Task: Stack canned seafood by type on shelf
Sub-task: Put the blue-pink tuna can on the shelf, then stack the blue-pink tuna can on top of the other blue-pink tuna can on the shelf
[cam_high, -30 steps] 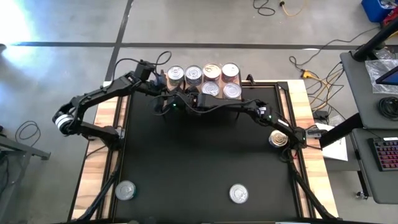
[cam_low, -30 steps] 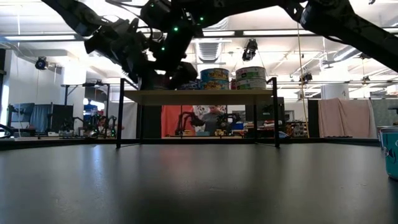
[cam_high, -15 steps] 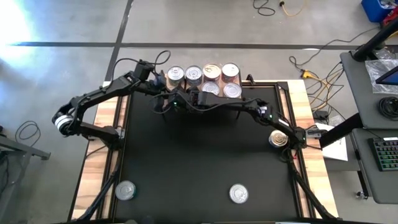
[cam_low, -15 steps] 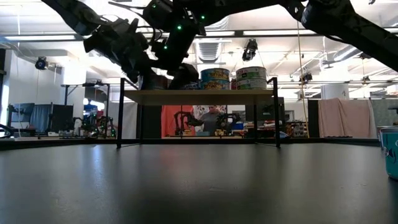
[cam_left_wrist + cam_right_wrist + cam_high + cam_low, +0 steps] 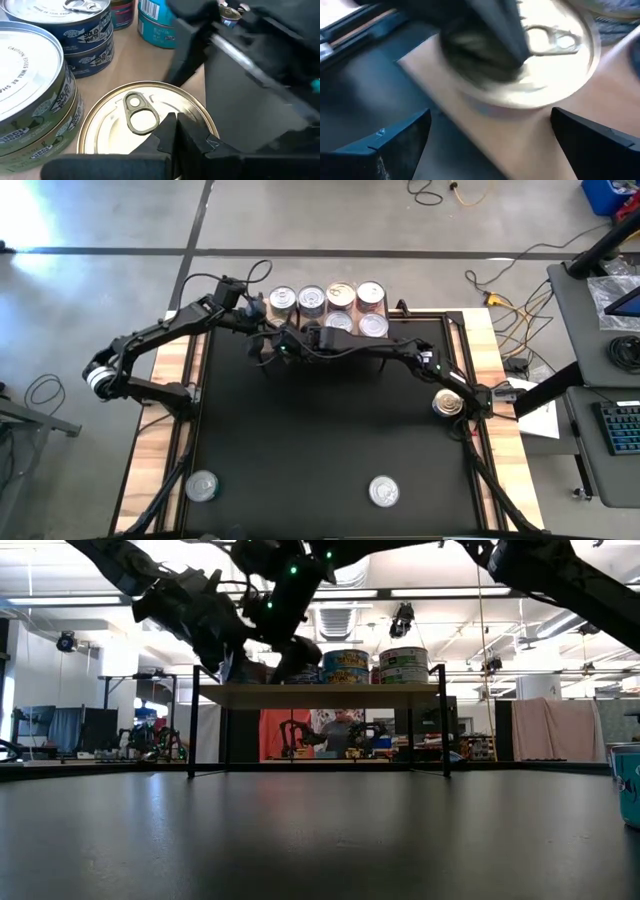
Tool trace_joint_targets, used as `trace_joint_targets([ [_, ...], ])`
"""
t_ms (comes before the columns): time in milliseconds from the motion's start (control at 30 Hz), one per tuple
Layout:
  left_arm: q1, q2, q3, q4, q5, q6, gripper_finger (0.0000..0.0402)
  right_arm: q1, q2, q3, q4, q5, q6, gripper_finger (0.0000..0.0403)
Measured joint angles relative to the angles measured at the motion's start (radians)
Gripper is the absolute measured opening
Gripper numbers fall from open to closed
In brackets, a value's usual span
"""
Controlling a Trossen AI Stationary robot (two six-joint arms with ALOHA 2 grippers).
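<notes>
I am keeping both arms crowded over the shelf [image 5: 320,695] corner: my right gripper [image 5: 485,130], fingers wide apart, is framing the gold-lidded tin [image 5: 145,127] there while my shut left gripper [image 5: 172,137] is pressing its lid, risking a collision that could be pushing it off

Left gripper [image 5: 172,131] pinched — right gripper [image 5: 485,135] agape

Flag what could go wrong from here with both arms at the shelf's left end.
1. The shut left gripper sits on the gold-lidded can while the open right gripper brackets it; the grippers could collide.
2. A nudge could slide that can off the shelf edge.
3. The neighbouring two-high stack could topple.
</notes>
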Motion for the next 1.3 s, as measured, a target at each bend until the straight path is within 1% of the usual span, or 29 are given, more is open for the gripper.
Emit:
trace_joint_targets([
  [267,0.0,-0.034,-0.004,-0.002,-0.011,-0.031,0.0,0.006,-0.065,0.002,-0.068,-0.066,-0.003,0.04],
  [633,0.0,-0.082,-0.005,-0.007,-0.002,-0.047,0.0,0.022,-0.148,0.006,-0.052,-0.06,-0.012,0.04],
  [800,-0.002,-0.099,-0.005,0.038,0.038,-0.135,0.0,0.03,-0.165,0.006,-0.043,-0.054,-0.03,0.04],
  [933,-0.011,-0.139,-0.005,0.043,0.05,-0.155,0.0002,0.05,-0.172,0.006,-0.003,-0.05,-0.065,0.04],
  [1000,-0.019,-0.181,-0.005,0.037,0.055,-0.188,0.0012,0.068,-0.174,0.006,0.029,-0.052,-0.101,0.04],
  [1133,-0.045,-0.277,-0.003,0.036,0.126,-0.309,0.0051,0.106,-0.2,0.006,0.054,-0.055,-0.151,0.04],
  [1233,-0.103,-0.347,-0.002,0.028,0.136,-0.364,0.0091,0.119,-0.236,0.006,0.053,-0.049,-0.181,0.04],
  [1300,-0.157,-0.388,-0.002,0.01,0.126,-0.379,0.0119,0.122,-0.26,0.006,0.05,-0.019,-0.199,0.04],
])
